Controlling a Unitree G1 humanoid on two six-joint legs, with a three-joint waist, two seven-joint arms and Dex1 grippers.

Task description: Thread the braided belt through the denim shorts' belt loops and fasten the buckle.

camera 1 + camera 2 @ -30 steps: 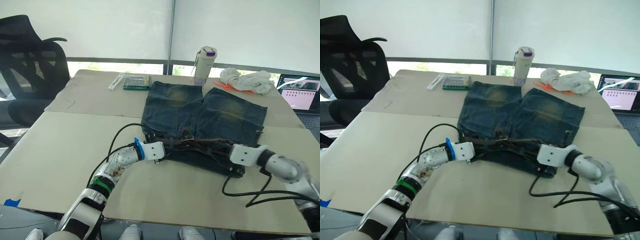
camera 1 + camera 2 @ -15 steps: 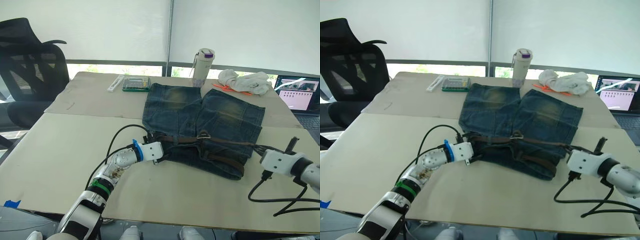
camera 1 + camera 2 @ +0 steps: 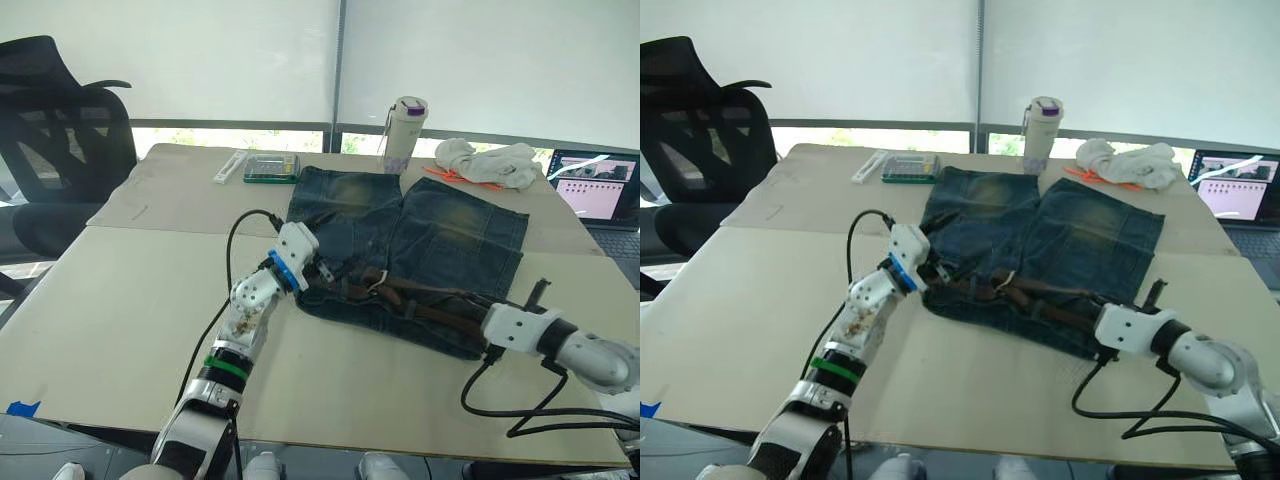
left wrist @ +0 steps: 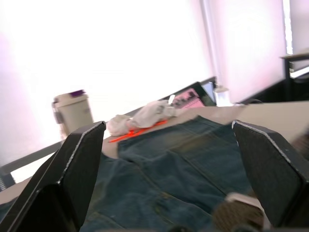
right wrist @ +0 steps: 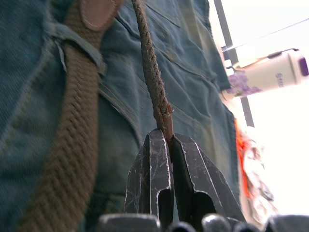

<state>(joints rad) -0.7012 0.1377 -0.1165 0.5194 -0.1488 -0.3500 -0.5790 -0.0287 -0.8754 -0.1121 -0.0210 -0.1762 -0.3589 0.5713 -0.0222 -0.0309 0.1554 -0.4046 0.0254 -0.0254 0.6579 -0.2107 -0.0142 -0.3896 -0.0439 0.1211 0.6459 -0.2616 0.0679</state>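
Observation:
The denim shorts [image 3: 420,235] lie flat mid-table, waistband toward me. Along the waistband runs the braided belt [image 3: 425,300], its pale buckle [image 3: 377,285] near the middle. My right gripper [image 3: 482,318] sits at the waistband's right end. In the right wrist view it [image 5: 168,140] is shut on the belt's thin end [image 5: 150,72], while a wider stretch of belt [image 5: 67,145] passes under a belt loop [image 5: 77,42]. My left gripper [image 3: 322,266] hovers over the shorts' left side, above the waistband. Its fingers [image 4: 72,174] are spread wide with nothing between them.
At the table's far edge stand a bottle [image 3: 404,132], a white cloth [image 3: 495,160], a green box [image 3: 273,166] and a laptop [image 3: 598,190]. A black office chair [image 3: 60,130] is at the far left. Black cables [image 3: 520,400] trail from my right arm.
My left arm has lifted from the waistband's left end to over the shorts. My right gripper moved a little right with the belt end, then came back to the shorts' right edge.

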